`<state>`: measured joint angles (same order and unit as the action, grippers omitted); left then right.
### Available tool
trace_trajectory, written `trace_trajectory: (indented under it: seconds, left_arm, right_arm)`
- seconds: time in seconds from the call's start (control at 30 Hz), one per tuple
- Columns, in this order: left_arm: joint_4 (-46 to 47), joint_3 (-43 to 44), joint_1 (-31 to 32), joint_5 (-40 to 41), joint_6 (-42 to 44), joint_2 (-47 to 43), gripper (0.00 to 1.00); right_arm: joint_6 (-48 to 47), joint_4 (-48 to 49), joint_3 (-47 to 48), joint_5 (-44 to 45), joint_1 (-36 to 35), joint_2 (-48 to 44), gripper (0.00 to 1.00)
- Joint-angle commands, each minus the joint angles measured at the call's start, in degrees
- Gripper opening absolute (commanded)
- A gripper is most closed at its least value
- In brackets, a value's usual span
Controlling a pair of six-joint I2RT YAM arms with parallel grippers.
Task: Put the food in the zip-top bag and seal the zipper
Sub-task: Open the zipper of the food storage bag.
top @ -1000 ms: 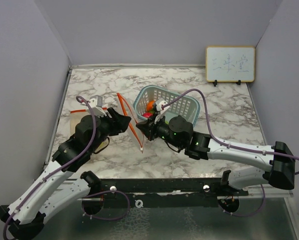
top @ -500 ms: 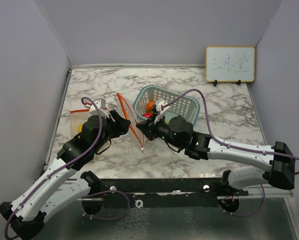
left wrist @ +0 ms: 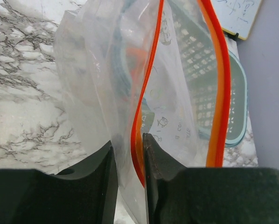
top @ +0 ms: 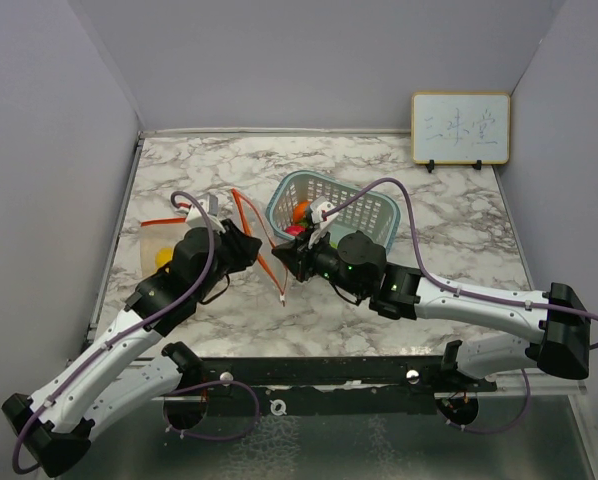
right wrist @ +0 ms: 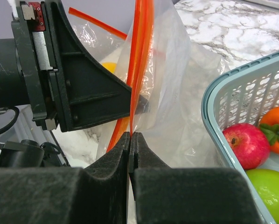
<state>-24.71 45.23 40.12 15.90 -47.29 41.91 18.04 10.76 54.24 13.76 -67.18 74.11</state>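
The clear zip-top bag (left wrist: pixel 102 79) stands on edge between the two arms, its mouth held apart. The orange-red zipper (top: pixel 262 250) runs as two strips. My left gripper (left wrist: pixel 129 144) straddles the nearer strip (left wrist: pixel 144 107). That strip lies against the right finger (left wrist: pixel 156 161), with a gap of film on the other side, so the jaws stand narrowly open. My right gripper (right wrist: pixel 131 135) is shut on the farther strip, partway along. A yellow food piece (top: pixel 164 257) sits in another bag, at the left. A red one (right wrist: pixel 244 144), a green one (right wrist: pixel 265 186) and an orange pepper (right wrist: pixel 277 123) lie in the teal basket (top: pixel 369 212).
The teal basket stands just behind my right gripper (top: pixel 284 262), right of the bag. A small whiteboard (top: pixel 460 127) leans against the back wall at the far right. Grey walls close in the marble table (top: pixel 449 230) on the left, back and right.
My left gripper has moved down a little at the bag's mouth, and its jaws have narrowed round the nearer zipper strip. The right arm has held still, pinching the farther zipper strip.
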Motion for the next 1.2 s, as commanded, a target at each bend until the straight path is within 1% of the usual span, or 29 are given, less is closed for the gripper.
trace_trajectory:
  seconds: [0.0,0.1,0.2,0.27,0.3,0.4,0.43,0.5,0.6,0.77,0.83,0.87,0.93,1.03,1.1,1.17]
  left_arm:
    - [2.47,-1.85,-0.22,-0.98,0.34,-0.10,0.20]
    - [2.28,-2.76,-0.22,-0.58,0.99,-0.50,0.00]
    - [-1.68,-0.16,-0.22,0.16,3.60,-1.38,0.00]
    - [-8.89,4.22,-0.22,1.39,6.41,-1.89,0.00]
    - [-12.83,7.11,-0.22,2.03,8.03,-2.05,0.00]
    - [-24.42,16.14,-0.24,3.72,10.51,-2.35,0.00]
    - [-27.68,17.53,-0.22,3.67,11.10,-2.34,0.00]
    - [-33.21,21.18,-0.23,2.79,11.36,-2.38,0.00]
    - [-37.19,22.19,-0.22,-1.74,11.52,-2.50,0.00]
    - [-37.88,20.12,-0.22,-9.73,11.83,-3.00,0.00]
    - [-37.75,19.12,-0.22,-11.08,11.63,-3.87,0.00]
    - [-37.47,18.58,-0.26,-11.10,11.34,-4.57,0.00]
    - [-36.42,17.35,-0.22,-11.28,10.89,-6.23,0.00]
    - [-34.94,15.17,-0.22,-10.31,10.40,-8.11,0.00]
    - [-34.62,14.28,-0.29,-9.49,10.30,-8.53,0.00]
    - [-34.71,13.73,-0.22,-8.51,10.39,-8.39,0.00]
  right_arm:
    - [-0.60,1.70,-0.35,-0.53,-0.34,-0.92,0.02]
    - [-0.25,1.63,-0.80,-0.04,-0.41,-1.57,0.02]
    - [1.10,0.53,-1.44,4.00,-0.41,-2.43,0.02]
    - [2.48,-1.90,-1.57,8.67,-0.38,-2.94,0.02]
    - [3.01,-3.57,-1.43,11.61,-0.37,-2.99,0.02]
    - [8.69,-13.53,0.24,25.32,-0.37,-2.46,0.02]
    - [10.97,-16.99,0.78,29.37,-0.35,-2.17,0.02]
    - [13.39,-21.52,1.40,34.81,-0.32,-1.54,0.02]
    - [15.68,-25.68,2.37,38.79,-0.27,-0.02,0.02]
    - [23.04,-35.93,6.97,42.56,0.04,5.41,0.02]
    - [22.63,-35.95,7.80,41.41,0.07,6.98,0.02]
    - [20.44,-33.80,7.68,39.51,0.12,7.39,0.03]
    - [11.40,-25.50,6.15,31.53,0.11,7.07,0.07]
    - [1.50,-9.09,1.67,13.57,0.04,4.57,0.29]
    - [-0.10,-5.41,0.81,4.28,0.11,3.57,0.45]
    - [-0.46,-4.59,1.06,-1.33,0.06,2.67,0.60]
